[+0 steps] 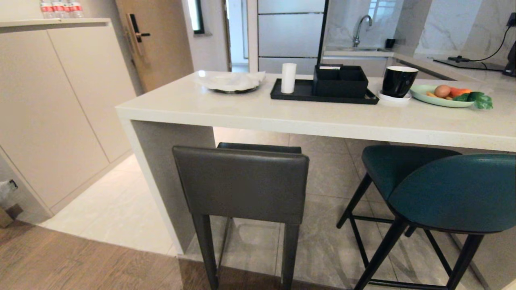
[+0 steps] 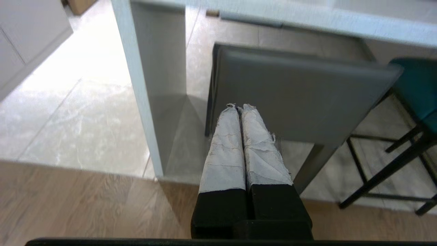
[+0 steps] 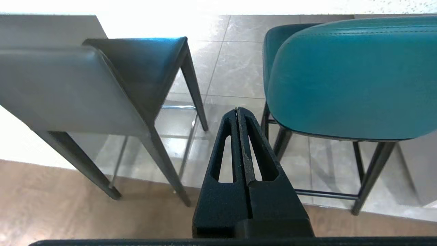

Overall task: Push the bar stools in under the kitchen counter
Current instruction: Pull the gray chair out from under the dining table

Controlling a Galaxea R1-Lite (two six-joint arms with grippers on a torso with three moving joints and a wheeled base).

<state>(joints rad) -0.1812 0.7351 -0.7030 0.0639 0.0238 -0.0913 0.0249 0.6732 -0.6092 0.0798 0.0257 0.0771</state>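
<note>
- My left gripper (image 2: 240, 106) has its cloth-wrapped fingers (image 2: 225, 143) pressed flat together with nothing between them. In the left wrist view it sits in the lower centre of the frame, its tips in front of the back of the grey stool (image 2: 300, 92); I can't say whether they touch it.
- My right gripper (image 3: 238, 109) is likewise pressed together and empty, at lower centre of the right wrist view, pointing at the gap between the grey stool (image 3: 68, 89) and the teal stool (image 3: 348, 75) (it touches neither, as far as I see).
- In the head view neither arm shows. The grey stool (image 1: 242, 181) stands at lower centre, its back out in front of the counter edge and its seat partly under the slab.
- The teal stool (image 1: 451, 189) is at lower right, its curved back out beyond the edge.
- The kitchen counter (image 1: 282, 117) spans the middle of the frame, carrying a black tray (image 1: 290, 94), a black mug (image 1: 398, 80) and a plate of vegetables (image 1: 427, 97).
</note>
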